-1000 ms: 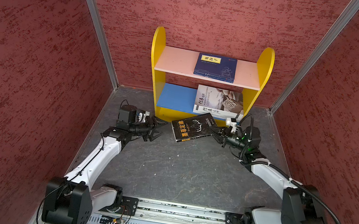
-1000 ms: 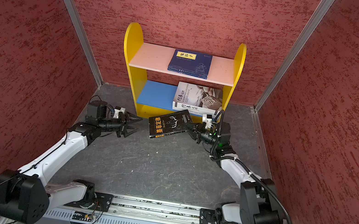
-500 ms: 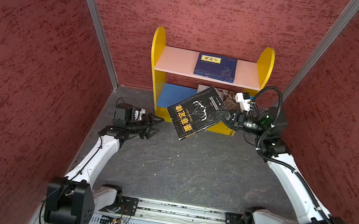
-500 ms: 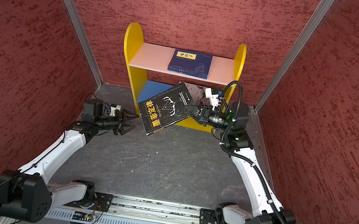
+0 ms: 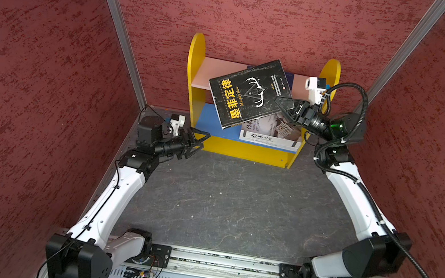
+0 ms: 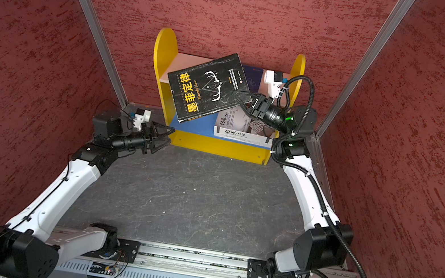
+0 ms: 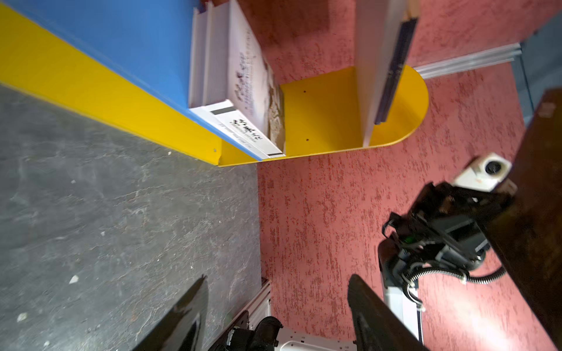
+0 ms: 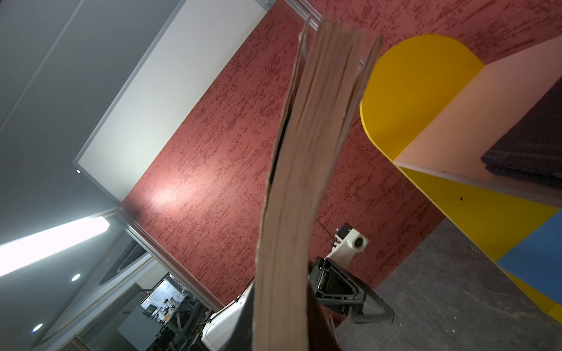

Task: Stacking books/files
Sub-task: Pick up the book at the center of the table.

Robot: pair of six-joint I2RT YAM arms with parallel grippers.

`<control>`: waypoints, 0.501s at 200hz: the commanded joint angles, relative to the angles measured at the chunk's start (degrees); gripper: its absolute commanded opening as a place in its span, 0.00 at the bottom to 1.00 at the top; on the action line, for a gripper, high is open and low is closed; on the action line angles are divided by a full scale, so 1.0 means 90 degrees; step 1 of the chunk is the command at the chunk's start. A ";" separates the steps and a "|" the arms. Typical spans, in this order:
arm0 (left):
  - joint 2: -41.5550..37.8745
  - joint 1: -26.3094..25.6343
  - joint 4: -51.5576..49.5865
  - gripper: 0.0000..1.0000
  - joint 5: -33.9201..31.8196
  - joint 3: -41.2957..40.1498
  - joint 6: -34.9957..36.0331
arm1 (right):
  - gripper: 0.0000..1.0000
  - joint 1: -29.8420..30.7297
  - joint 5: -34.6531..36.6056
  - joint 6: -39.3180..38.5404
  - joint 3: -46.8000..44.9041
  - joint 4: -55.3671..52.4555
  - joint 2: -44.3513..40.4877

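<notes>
Right jaws were clamped on the black book (image 5: 245, 95) (image 6: 207, 89) at its edge, one finger flat on the cover. The book was off the desk (image 5: 235, 207), tilted, in front of the pink top board (image 5: 216, 73) of the yellow shelf (image 5: 243, 150), with the gold title facing the top cameras. The right wrist view showed mostly its page edge (image 8: 301, 182) running out from the jaws.

Left jaws were open with nothing between them, well above the desk, just beside the shelf's front corner on the left arm's side.

A navy book (image 5: 288, 79) (image 6: 252, 78) lay flat on the top board, mostly hidden behind the black book in both top views. The white/grey books (image 5: 273, 132) (image 7: 243, 76) were stacked flat on the blue bottom board (image 5: 212, 120), against the side panel on the right arm's side. I couldn't count them for certain.
</notes>
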 commanded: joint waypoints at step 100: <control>0.0290 -0.1682 0.2047 0.71 0.0528 0.1360 0.0524 | 0.13 -0.0068 0.0278 0.0306 0.0156 0.1021 -0.0294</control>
